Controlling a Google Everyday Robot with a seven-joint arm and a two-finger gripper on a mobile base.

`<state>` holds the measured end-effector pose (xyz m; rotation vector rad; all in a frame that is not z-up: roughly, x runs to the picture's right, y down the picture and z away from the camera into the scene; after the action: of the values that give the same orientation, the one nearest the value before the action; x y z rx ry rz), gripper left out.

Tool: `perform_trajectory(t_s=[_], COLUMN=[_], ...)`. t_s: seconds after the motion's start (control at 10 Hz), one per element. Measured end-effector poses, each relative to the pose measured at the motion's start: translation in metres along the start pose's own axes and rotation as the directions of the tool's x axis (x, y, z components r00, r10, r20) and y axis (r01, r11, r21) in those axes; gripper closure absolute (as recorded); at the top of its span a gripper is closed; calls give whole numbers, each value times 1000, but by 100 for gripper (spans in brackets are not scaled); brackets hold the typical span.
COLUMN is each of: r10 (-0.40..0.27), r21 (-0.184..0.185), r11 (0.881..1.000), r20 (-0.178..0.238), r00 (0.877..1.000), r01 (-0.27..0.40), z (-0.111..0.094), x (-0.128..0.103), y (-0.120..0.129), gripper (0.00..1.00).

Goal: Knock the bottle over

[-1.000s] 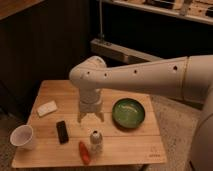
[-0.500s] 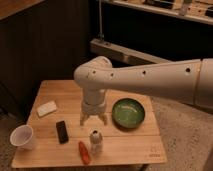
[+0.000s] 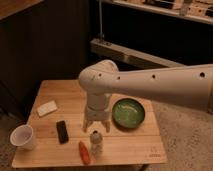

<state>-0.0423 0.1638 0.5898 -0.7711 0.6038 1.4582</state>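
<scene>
The bottle (image 3: 96, 142) is small, stubby and whitish-grey with a darker rounded cap. It stands upright near the front edge of the wooden table (image 3: 142, 145). My gripper (image 3: 96, 127) hangs from the thick white arm (image 3: 150, 82), which reaches in from the right. It points straight down, just above and slightly behind the bottle's cap. Its two fingers stand apart with nothing between them, one to each side of the bottle's top.
An orange carrot-like thing (image 3: 84, 152) lies just left of the bottle. A black block (image 3: 62, 131) and a white cup (image 3: 22, 136) sit further left, and a pale flat pad (image 3: 47, 108) lies behind them. A green bowl (image 3: 128, 112) is right of the gripper.
The gripper has moved slightly forward, closer to the bottle's cap, and its fingers look a little narrower. The bottle stays upright.
</scene>
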Motion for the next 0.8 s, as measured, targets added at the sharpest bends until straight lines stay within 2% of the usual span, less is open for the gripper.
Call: perform_trajectory(t_s=[0.2,0.3,0.7,0.8], r10=[7,6,-23,-25], r21=[7,9,-11,-12], r11=[1000,1000,1000,1000], r20=[-35,-47,-92,-91], r00=[999,999,995,996], r01=[-7,-6,22,24], z=[8,10,20,22], x=[22,29,58,67], y=[5,6,17,20], gripper=[76,81,83,83])
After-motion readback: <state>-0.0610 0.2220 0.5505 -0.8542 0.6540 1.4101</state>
